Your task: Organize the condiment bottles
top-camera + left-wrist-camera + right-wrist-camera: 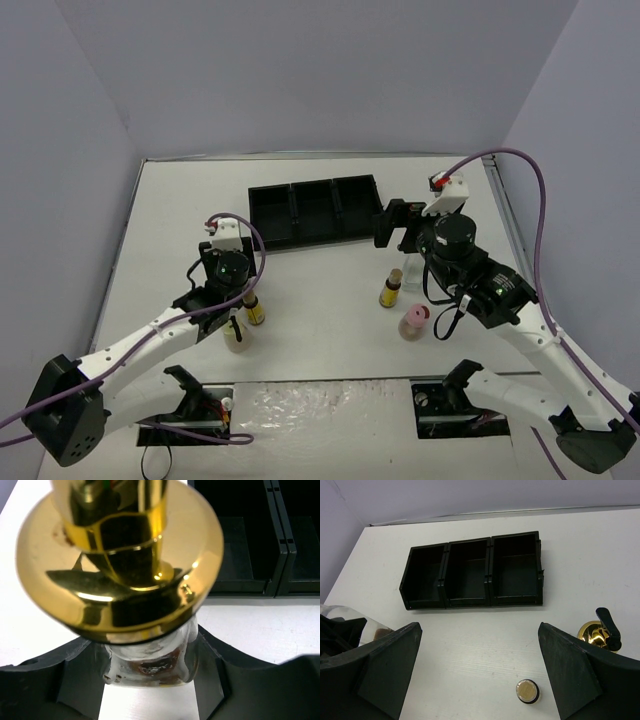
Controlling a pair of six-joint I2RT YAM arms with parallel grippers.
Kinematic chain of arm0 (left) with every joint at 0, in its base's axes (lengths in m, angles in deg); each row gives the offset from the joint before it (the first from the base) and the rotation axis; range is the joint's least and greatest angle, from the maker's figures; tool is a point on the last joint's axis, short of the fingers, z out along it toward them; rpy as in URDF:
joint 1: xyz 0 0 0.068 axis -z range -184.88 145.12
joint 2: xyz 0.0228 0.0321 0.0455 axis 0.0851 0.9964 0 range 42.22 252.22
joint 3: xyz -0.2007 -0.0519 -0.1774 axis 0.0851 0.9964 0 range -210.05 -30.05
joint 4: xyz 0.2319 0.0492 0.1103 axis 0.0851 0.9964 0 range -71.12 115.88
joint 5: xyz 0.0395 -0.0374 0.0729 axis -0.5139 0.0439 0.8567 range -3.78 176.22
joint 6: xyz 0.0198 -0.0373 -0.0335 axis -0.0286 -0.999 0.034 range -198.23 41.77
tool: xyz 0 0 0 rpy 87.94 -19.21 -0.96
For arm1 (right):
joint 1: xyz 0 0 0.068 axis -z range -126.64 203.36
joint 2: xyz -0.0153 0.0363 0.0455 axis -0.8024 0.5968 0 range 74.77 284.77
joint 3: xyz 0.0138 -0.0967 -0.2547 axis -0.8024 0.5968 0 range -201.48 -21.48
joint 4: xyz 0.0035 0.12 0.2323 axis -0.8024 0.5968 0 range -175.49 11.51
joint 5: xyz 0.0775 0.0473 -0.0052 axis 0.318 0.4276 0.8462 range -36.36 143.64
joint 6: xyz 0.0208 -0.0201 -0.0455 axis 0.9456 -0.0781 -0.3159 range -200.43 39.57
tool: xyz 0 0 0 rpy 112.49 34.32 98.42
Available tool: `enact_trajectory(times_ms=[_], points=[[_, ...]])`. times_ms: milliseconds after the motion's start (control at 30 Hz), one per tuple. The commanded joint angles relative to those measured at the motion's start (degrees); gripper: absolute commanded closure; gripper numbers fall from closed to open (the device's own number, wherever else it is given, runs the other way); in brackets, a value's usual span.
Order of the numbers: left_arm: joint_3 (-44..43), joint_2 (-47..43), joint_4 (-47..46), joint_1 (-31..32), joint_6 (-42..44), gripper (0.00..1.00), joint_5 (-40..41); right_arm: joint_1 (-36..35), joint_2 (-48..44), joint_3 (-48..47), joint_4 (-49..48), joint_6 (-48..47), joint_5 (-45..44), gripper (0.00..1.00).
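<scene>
Filling most of the overhead view, the white desk [330, 340] carries a black three-compartment tray [320, 212] toward its far middle. The right claw [479, 650] hangs near the tray's right end, fingers spread wide with nothing between them. The left claw [152, 685] is pinched on the neck of a tall glass bottle [120, 555], just under its gold pourer, left of centre and nearer than the tray. A second tall bottle [588, 632] stands by the right claw, with the right amber bottle [390, 292] and pink jar [413, 322] close by. The left amber bottle [255, 313] and beige jar [238, 338] stand just beside the left claw. Both amber bottles wear yellowish labels, the print too small to read.
</scene>
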Motion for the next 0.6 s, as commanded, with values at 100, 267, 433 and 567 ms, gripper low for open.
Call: enact_trajectory(times_ms=[100, 267, 433, 567], points=[[-6.18, -1.89, -2.59, 0.12, 1.87, 1.00, 0.93, -0.42, -0.78, 0.37, -2.88, -0.72, -1.73, 0.00], [-13.45, -1.17, -0.68, 0.12, 6.00, 1.00, 0.77, -0.42, -0.84, 0.85, -2.88, -0.62, -2.37, 0.00], [-22.21, 1.41, 1.05, 0.12, 9.89, 1.00, -0.02, -0.42, -0.95, 1.03, -2.95, -0.62, -3.07, 0.00], [-27.92, 5.97, 1.56, -0.01, 12.12, 1.00, -1.61, -0.42, -0.86, 1.19, -3.04, -0.43, -3.21, 0.00]])
